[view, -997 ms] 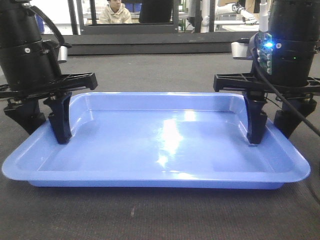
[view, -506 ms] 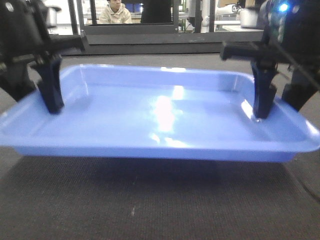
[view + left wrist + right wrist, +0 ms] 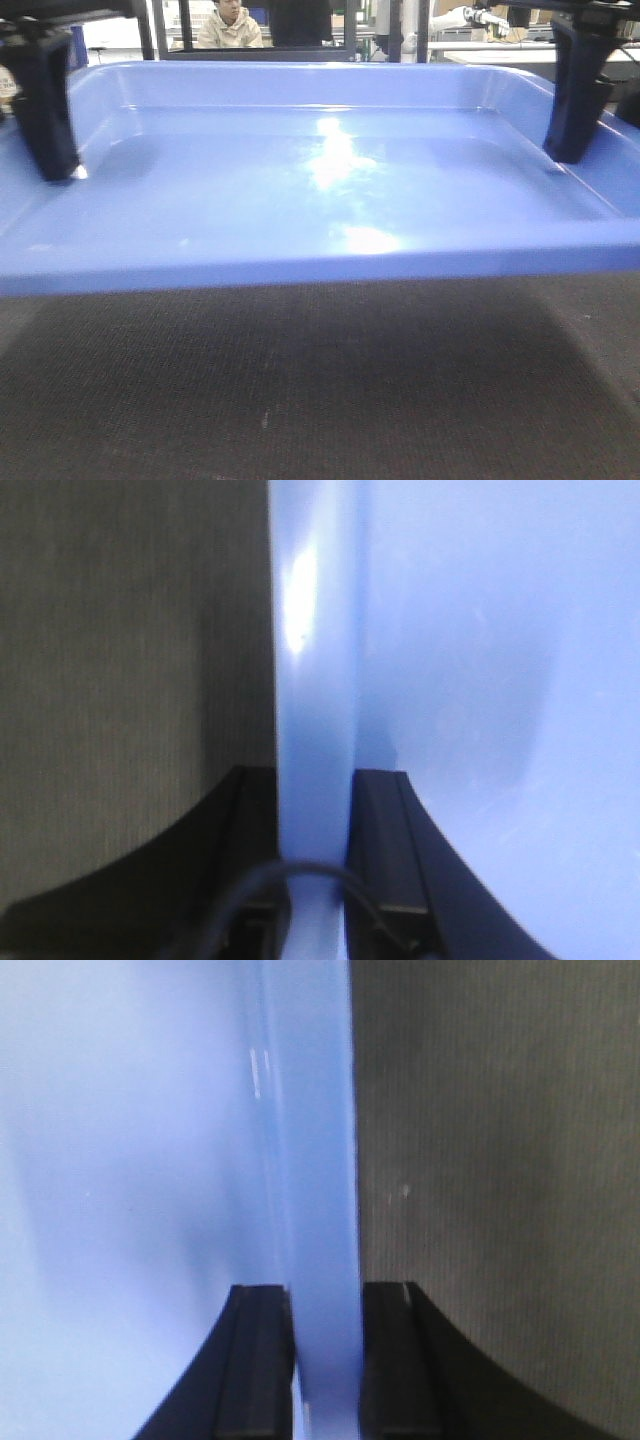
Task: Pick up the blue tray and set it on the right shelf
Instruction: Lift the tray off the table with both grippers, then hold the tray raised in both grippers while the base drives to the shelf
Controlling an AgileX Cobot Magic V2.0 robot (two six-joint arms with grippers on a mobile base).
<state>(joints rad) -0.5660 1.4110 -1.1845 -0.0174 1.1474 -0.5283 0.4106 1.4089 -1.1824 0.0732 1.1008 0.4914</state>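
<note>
Tabletop [image 3: 300, 400]: dark woven fabric, fine ribbed weave.
Speck [image 3: 264, 421]: small, pale, on the near tabletop.
Person [image 3: 230, 25]: far background, beige hooded top, seated, facing this way.
Upright [image 3: 147, 30]: dark post, left of person.

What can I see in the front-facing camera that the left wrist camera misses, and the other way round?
Only the front-facing view shows the full width of the blue tray, the right claw at its other end, and a person in a light hoodie in the background. Only the left wrist view shows, up close, the left claw with a finger on each side of the tray's rim, pinching it. Both show the tray, the left claw and the dark fabric tabletop.
</note>
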